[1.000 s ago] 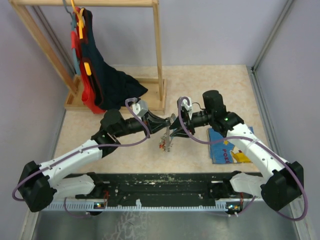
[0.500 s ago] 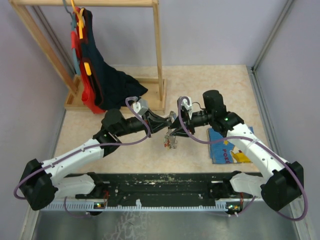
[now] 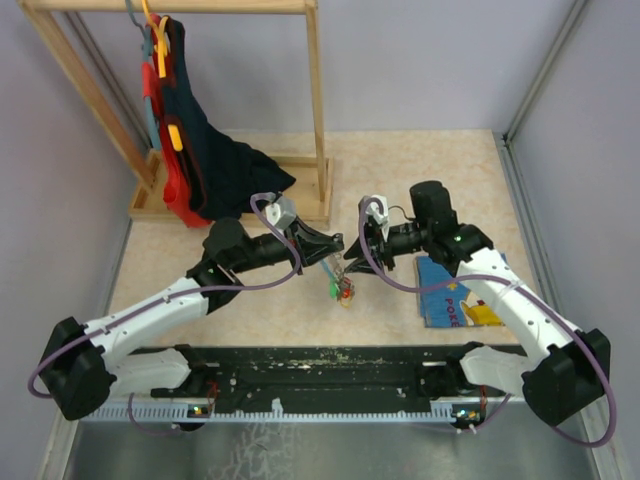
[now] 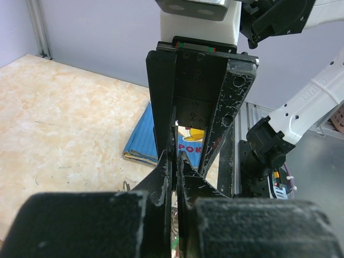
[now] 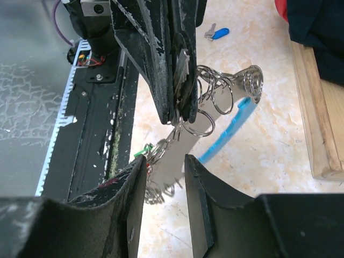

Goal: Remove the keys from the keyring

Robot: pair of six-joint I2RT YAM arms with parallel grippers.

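Left end effector [image 3: 335, 245] is clamped shut on the keyring [image 5: 215, 91], holding it up off the bench [image 3: 420, 170] about mid-scene. The rings fan out beside its fingertips, with the strap [image 5: 228, 131] hanging off them. The keys [image 3: 343, 291] dangle below on the chain, green and red heads showing. They're well above the bench.

Right end effector [image 3: 350, 256] sits just right of the left one, fingers partway open and nothing pinched that I can see. One blue key [image 5: 217, 34] lies loose on the bench further left. A folded blue cloth lies flat near right.
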